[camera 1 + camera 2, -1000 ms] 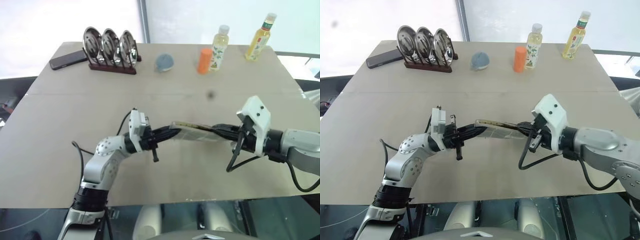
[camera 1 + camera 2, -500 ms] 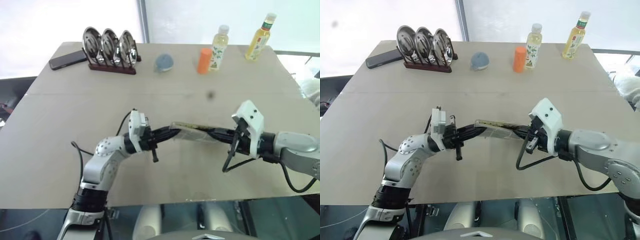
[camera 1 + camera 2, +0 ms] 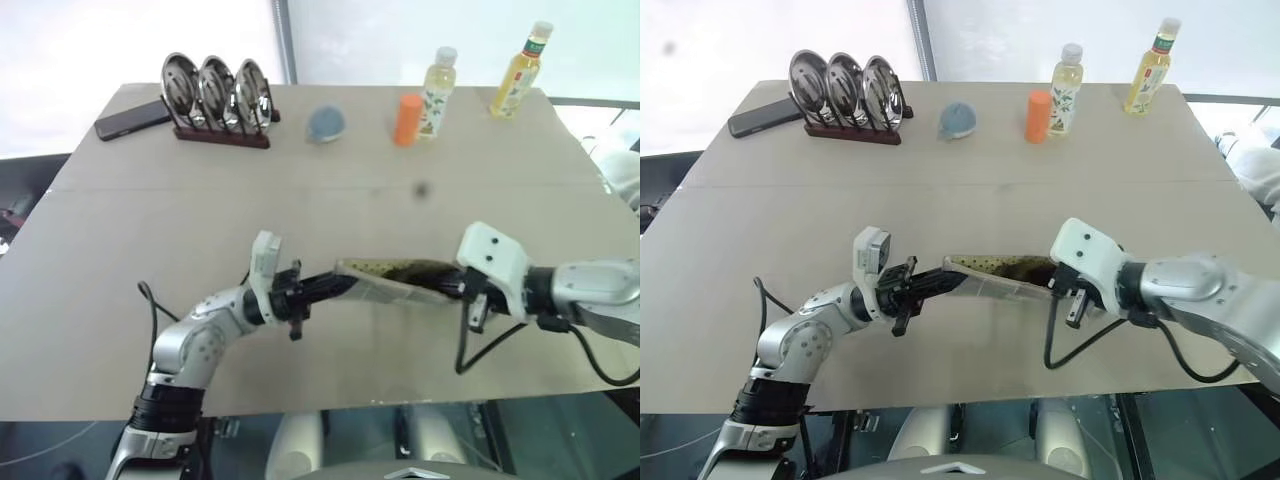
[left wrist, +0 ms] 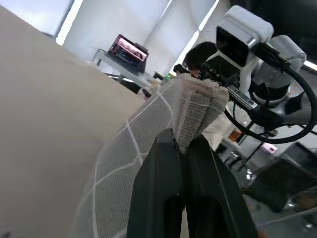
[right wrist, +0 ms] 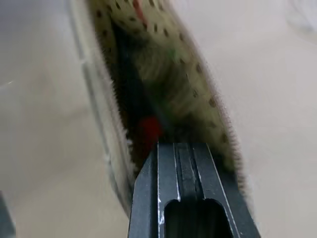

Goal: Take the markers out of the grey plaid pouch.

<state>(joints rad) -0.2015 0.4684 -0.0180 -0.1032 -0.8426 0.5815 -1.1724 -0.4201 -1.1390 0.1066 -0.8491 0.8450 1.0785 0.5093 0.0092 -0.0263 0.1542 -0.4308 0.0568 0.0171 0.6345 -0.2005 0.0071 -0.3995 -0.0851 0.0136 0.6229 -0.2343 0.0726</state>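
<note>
While grey plaid pouch [image 3: 385,282] hangs mid-frame, left gripper [image 3: 345,281] clamps 1 end, right gripper sits shut in mouth agape, red marker [image 5: 148,130] inside.

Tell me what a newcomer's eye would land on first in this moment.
The grey plaid pouch, held up over the near-middle of the table between both arms: the left gripper pinches one end, the right gripper is shut with its fingertips in the open mouth. Its mouth gapes, and the right wrist view shows something red inside. Along the far edge stand three steel plates in a rack, an orange bottle and two drink bottles.
</note>
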